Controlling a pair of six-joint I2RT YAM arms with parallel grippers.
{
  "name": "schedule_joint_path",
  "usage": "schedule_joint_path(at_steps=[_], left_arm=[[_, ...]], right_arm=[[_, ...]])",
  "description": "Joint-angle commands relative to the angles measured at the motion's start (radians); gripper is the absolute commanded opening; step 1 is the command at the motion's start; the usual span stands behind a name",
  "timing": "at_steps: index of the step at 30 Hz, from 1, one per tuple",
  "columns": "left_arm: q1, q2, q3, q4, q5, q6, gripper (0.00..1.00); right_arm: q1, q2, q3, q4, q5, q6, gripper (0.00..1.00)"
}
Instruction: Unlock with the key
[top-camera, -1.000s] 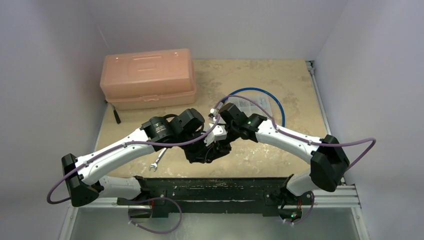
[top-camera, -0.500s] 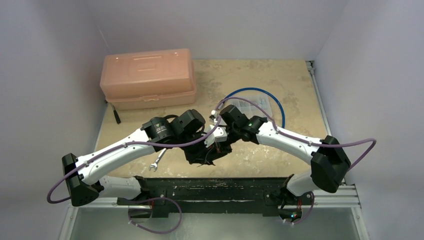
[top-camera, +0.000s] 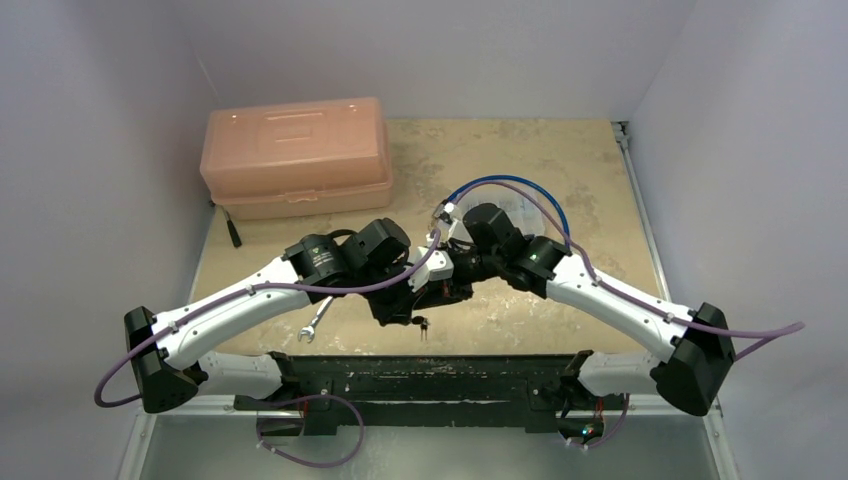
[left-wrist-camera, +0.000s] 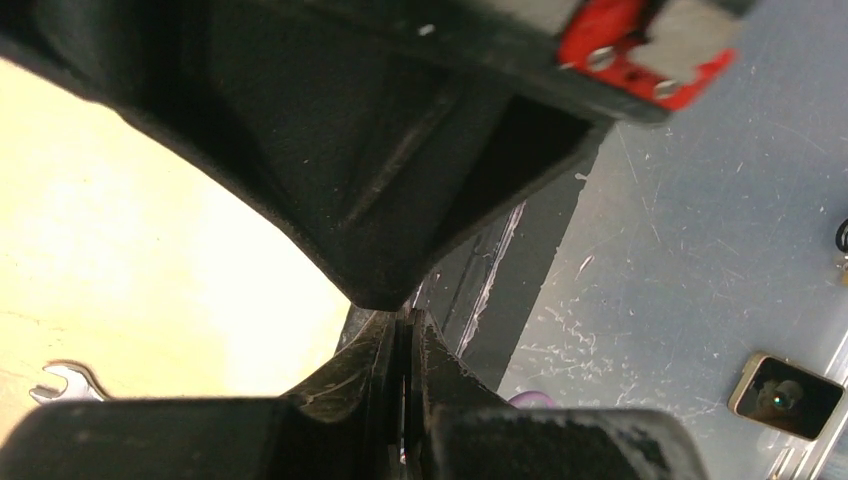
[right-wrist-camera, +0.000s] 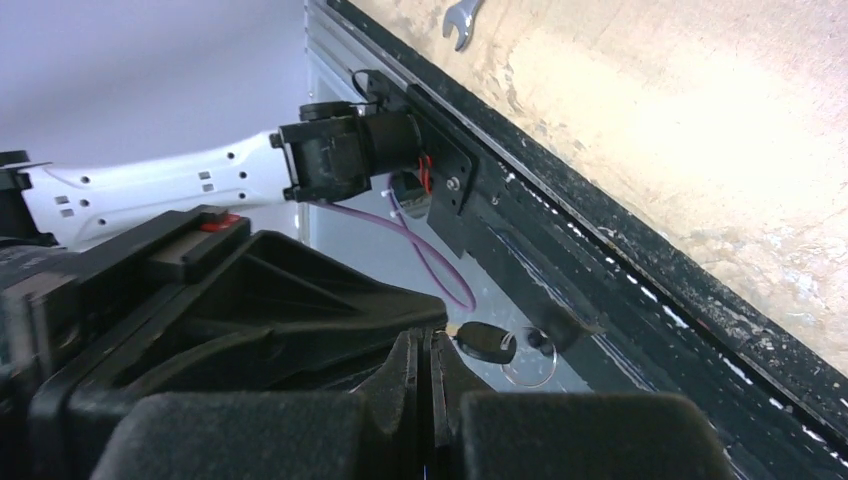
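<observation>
The key (right-wrist-camera: 487, 343) is seen at the very tips of the left hand, whose jaws are pressed narrow. It is judged to be pinched by its blade end, with the black head and key ring (right-wrist-camera: 528, 365) left free. It is held over the tabletop (top-camera: 500, 150), just on the far side of the black rail (top-camera: 430, 375), with its long axis laid across the line of the right hand's fingers. The right hand is set tip to tip against the left, its jaws likewise narrow; whether anything is gripped there cannot be told. No lock is made out. A blue cable loop (top-camera: 556, 205), possibly the lock, lies well beyond the rail, nearer the right arm.
</observation>
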Motion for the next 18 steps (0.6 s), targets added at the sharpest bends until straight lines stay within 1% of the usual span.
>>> schedule_joint_path(at_steps=[1, 8, 12, 13, 14, 15, 17, 18], left_arm=[[0.006, -0.026, -0.010, 0.033, -0.032, -0.039, 0.00], [0.006, -0.054, 0.007, 0.041, -0.068, -0.065, 0.00], [0.006, -0.062, 0.029, 0.043, -0.071, -0.064, 0.00], [0.006, -0.063, 0.034, 0.041, -0.071, -0.062, 0.00], [0.006, -0.062, 0.039, 0.040, -0.071, -0.062, 0.00], [0.007, -0.063, 0.043, 0.040, -0.070, -0.061, 0.00], [0.007, -0.061, 0.054, 0.039, -0.062, -0.056, 0.00], [0.008, -0.062, 0.057, 0.041, -0.057, -0.056, 0.00]], right_arm=[[-0.003, -0.049, 0.002, 0.024, 0.064, 0.043, 0.00], [-0.006, -0.106, -0.025, -0.039, 0.147, 0.013, 0.00], [-0.006, -0.164, -0.036, -0.026, 0.218, -0.076, 0.00], [-0.006, -0.187, -0.047, -0.012, 0.244, -0.097, 0.07], [-0.006, -0.215, -0.056, -0.002, 0.280, -0.119, 0.20], [-0.006, -0.242, -0.066, 0.007, 0.315, -0.136, 0.37], [-0.006, -0.297, -0.085, 0.016, 0.414, -0.156, 0.67], [-0.005, -0.318, -0.090, 0.017, 0.450, -0.155, 0.85]])
